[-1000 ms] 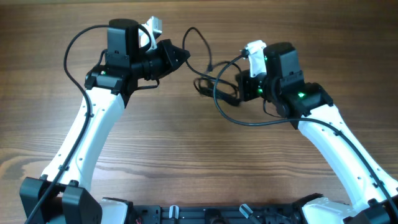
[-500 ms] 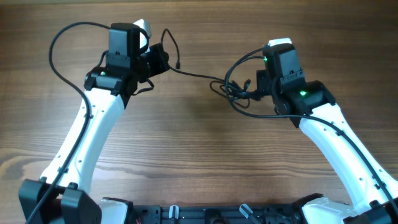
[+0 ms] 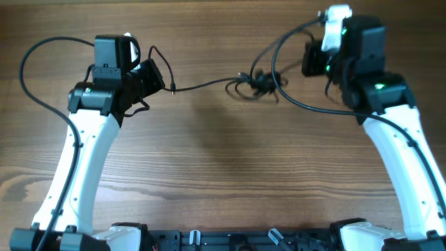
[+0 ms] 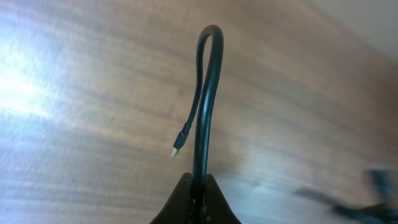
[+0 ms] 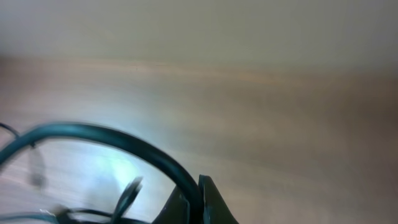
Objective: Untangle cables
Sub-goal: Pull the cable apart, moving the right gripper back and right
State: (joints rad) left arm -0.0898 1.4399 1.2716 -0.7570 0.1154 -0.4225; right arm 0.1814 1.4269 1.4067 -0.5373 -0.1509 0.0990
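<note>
The cables show in the overhead view as a small knot (image 3: 255,82) of thin black cords at the table's upper middle. One strand (image 3: 202,86) runs left from it to my left gripper (image 3: 153,75), which is shut on it. In the left wrist view the cord (image 4: 208,81) rises from the closed gripper (image 4: 200,186), bends over and ends in a small plug (image 4: 177,149). My right gripper (image 3: 310,61) is to the right of the knot. In the right wrist view it (image 5: 196,200) is shut on a black cord (image 5: 124,140) that arcs left.
Thicker black arm wires (image 3: 293,101) loop out from the left arm (image 3: 31,84) and from the right arm, the right one passing near the knot. The wooden table (image 3: 223,167) is bare between the two white arms.
Both grippers have moved apart, the left one leftward and the right one right and away. The cords between them have been drawn out into a line with a smaller knot.
</note>
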